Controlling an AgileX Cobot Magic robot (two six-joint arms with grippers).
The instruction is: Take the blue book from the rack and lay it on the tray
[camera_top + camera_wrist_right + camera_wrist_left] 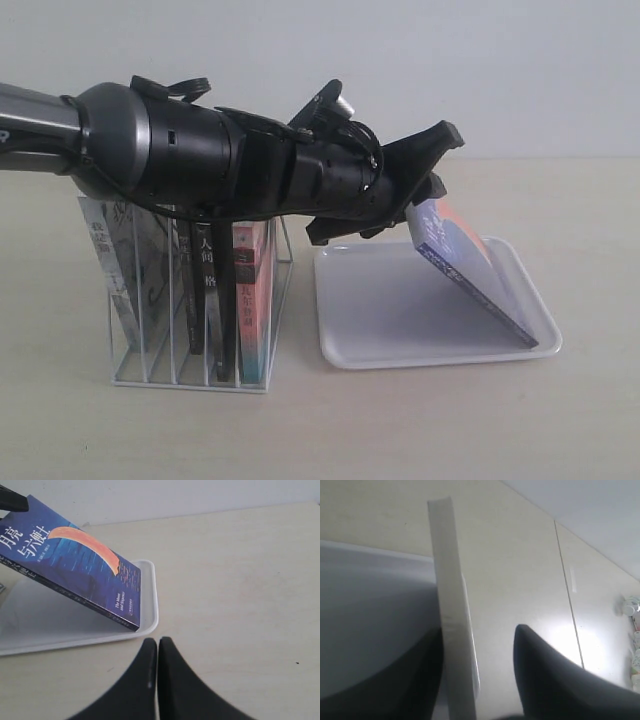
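Observation:
The blue book [470, 265] stands tilted over the white tray [400, 320], its lower corner resting near the tray's right front rim. Its upper end sits between the fingers of my left gripper [443, 160], which has reached across from the left. In the left wrist view the jaws of that gripper [479, 630] are open; the book's pale page edge [452, 630] lies against one finger, with a wide gap to the other. My right gripper [158, 640] is shut and empty, well back from the tray, facing the book's cover [75, 565].
The white wire rack [190, 375] stands left of the tray under my left arm. It holds black-spined books [205, 290], a pink-and-teal book [255, 290] and a leaning book [125, 260]. Bare beige table lies in front and to the right.

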